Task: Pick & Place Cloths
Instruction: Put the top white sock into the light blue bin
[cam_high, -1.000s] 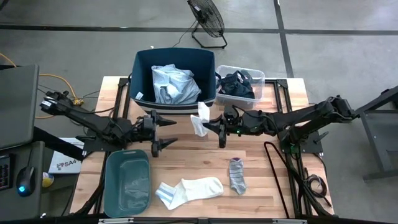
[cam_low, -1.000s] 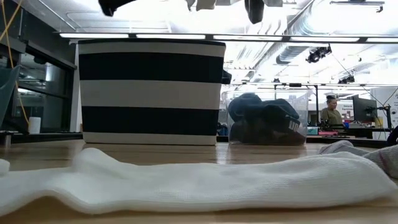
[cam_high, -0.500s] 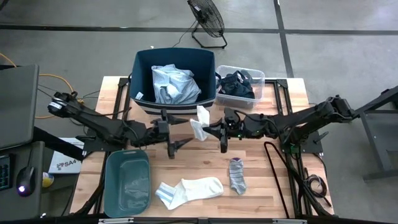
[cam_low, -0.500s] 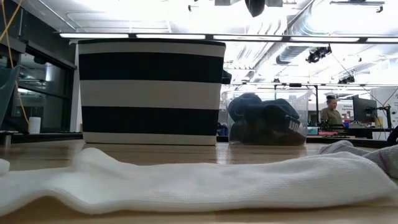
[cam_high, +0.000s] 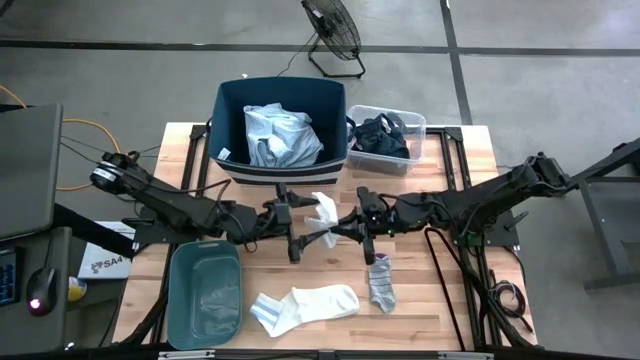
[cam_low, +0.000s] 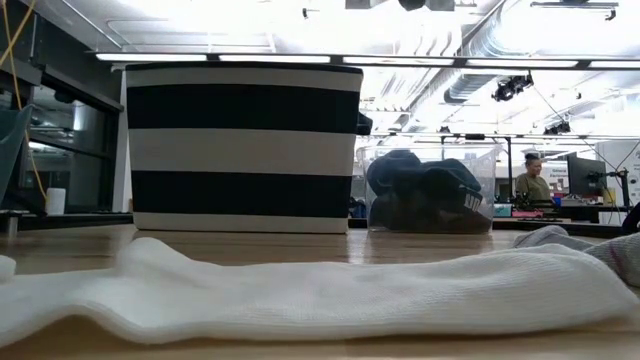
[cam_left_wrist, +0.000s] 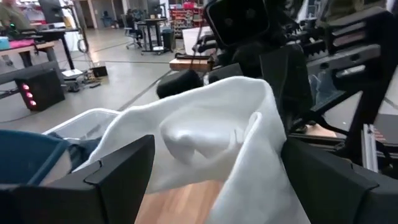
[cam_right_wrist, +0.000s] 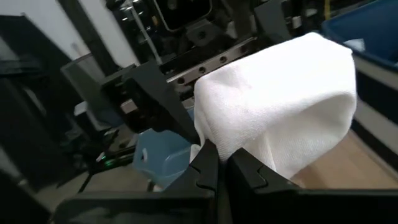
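R pincer (cam_high: 345, 228) w/ white sock (cam_high: 322, 210), L pincer (cam_high: 296, 218) adjacent

Honestly not much to read here. The only lettering I can spot is on a white printed sheet (cam_high: 100, 264) lying off the left edge of the light wooden slatted table (cam_high: 450, 300) in the high view. It looks like it starts with "SA" and maybe a digit after, but it's too small to be sure. The dark garments inside the clear plastic box (cam_low: 430, 195) show a pale patch in the low view, not legible.
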